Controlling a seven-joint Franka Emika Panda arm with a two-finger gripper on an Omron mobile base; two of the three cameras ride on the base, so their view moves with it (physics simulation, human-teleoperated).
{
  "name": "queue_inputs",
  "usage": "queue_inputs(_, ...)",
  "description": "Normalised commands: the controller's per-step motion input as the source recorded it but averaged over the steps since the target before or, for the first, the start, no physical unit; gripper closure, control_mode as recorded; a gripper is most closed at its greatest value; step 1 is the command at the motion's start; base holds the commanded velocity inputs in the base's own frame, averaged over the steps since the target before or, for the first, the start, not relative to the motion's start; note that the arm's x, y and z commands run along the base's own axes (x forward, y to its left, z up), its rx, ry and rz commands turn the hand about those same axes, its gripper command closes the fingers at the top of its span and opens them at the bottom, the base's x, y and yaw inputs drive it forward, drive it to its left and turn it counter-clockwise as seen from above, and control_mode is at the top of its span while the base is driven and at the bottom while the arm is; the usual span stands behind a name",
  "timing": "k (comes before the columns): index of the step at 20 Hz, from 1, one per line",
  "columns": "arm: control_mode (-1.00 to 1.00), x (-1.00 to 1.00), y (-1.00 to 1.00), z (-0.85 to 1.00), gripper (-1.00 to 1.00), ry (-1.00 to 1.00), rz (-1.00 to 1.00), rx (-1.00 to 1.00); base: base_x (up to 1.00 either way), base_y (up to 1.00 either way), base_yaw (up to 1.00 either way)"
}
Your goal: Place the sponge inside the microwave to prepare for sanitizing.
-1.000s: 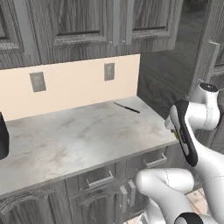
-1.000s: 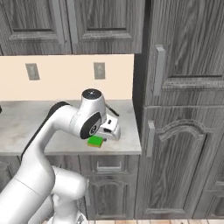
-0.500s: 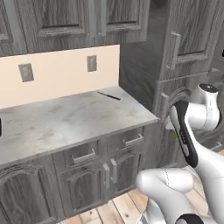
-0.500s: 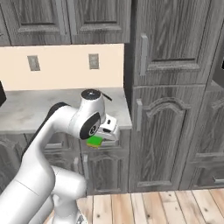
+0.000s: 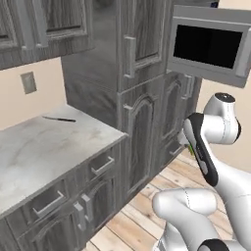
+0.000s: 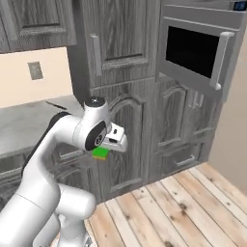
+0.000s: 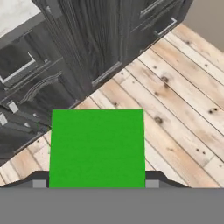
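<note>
My gripper (image 6: 104, 149) is shut on the sponge (image 6: 100, 153), which hangs at the arm's end in front of the lower cabinet doors. In the hand view the sponge's green face (image 7: 97, 148) sits between the two dark fingertips (image 7: 39, 183), above the wooden floor. The microwave (image 6: 193, 48) is mounted high in the cabinet wall to the right, and its black-window door with a pale bar handle (image 6: 219, 58) stands angled outward. In the left base view the microwave door (image 5: 210, 46) is at the upper right, above the arm's elbow. The inside of the microwave is hidden.
A marble counter (image 5: 34, 157) with drawers lies at the left, with a thin dark utensil (image 5: 59, 119) near its back. Tall grey wood-grain cabinet doors (image 6: 120, 96) stand between counter and microwave. Light wooden floor (image 6: 183, 207) stretches to the right.
The whole picture has shifted, so the base has moved: the counter slid off to the left and the tall cabinets and microwave came into view. The sponge stays in the gripper.
</note>
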Motion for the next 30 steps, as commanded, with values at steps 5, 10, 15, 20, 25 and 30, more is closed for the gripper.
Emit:
queue_inputs(5,1.00,0.00,0.00,0.00,1.00,0.00,0.00,0.00,-0.02,0.01,-0.62)
queue_inputs(10,1.00,0.00,0.00,0.00,1.00,0.00,0.00,0.00,0.00,0.02,-0.57)
queue_inputs(15,1.00,0.00,0.00,0.00,1.00,0.00,0.00,0.00,0.05,0.00,-0.47)
queue_inputs(20,1.00,0.00,0.00,0.00,1.00,0.00,0.00,0.00,0.25,0.00,-0.41)
queue_inputs(25,1.00,0.00,0.00,0.00,1.00,0.00,0.00,0.00,0.50,-0.06,-0.21)
queue_inputs(30,1.00,0.00,0.00,0.00,1.00,0.00,0.00,0.00,0.69,-0.15,-0.12)
